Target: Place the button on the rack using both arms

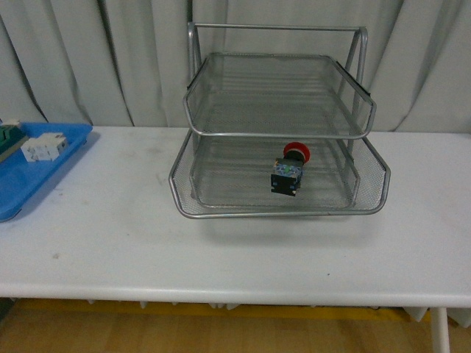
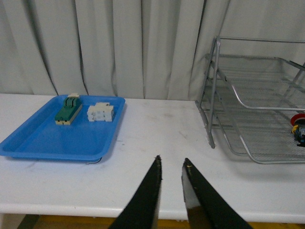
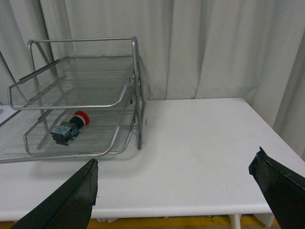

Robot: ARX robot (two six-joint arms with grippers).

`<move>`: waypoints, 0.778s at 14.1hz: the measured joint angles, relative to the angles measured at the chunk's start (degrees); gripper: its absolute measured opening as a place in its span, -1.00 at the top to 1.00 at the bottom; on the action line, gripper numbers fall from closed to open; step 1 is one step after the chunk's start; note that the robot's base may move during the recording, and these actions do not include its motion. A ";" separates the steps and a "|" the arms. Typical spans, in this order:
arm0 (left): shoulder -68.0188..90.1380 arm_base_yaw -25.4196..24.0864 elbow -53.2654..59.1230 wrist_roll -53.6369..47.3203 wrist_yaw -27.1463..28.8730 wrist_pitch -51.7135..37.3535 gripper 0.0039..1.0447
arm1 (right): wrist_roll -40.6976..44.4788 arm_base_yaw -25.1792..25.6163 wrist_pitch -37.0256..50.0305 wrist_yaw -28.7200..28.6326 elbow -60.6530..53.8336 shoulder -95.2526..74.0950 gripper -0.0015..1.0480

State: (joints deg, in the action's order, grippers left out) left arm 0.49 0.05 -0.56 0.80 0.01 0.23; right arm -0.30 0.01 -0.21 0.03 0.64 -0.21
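Observation:
The button [image 1: 289, 170], with a red cap and a dark body with bluish contacts, lies on its side inside the silver wire rack [image 1: 280, 213], on a tray beneath the top one. In the right wrist view the button [image 3: 69, 128] rests in the rack [image 3: 136, 71], far ahead of my right gripper [image 3: 177, 157], which is wide open and empty above the table. My left gripper [image 2: 172, 160] is shut on nothing over the table's front edge. From there the rack [image 2: 214, 95] stands off to one side, with the button [image 2: 299, 126] at the frame's border. Neither arm shows in the front view.
A blue plastic tray [image 1: 29, 184] sits at the table's left end. It holds a white terminal block [image 2: 100, 112] and a green-and-cream block [image 2: 66, 109]. A pale curtain hangs behind the white table [image 1: 110, 243].

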 joint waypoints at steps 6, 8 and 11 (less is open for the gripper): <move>0.00 0.00 0.00 0.00 0.00 -0.02 -0.63 | 0.00 0.00 0.02 0.00 0.00 0.00 -0.87; 0.00 0.00 0.00 -0.04 0.02 -0.02 -0.91 | 0.00 0.00 0.02 0.00 0.00 0.00 -0.87; 0.00 0.00 0.00 -0.13 0.02 0.00 -0.88 | 0.44 0.96 -6.97 -2.99 2.36 -3.15 -0.87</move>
State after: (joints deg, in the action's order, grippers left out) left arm 0.49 0.05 -0.56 0.67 0.03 0.23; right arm 0.14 0.97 -7.18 -2.96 3.01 -3.36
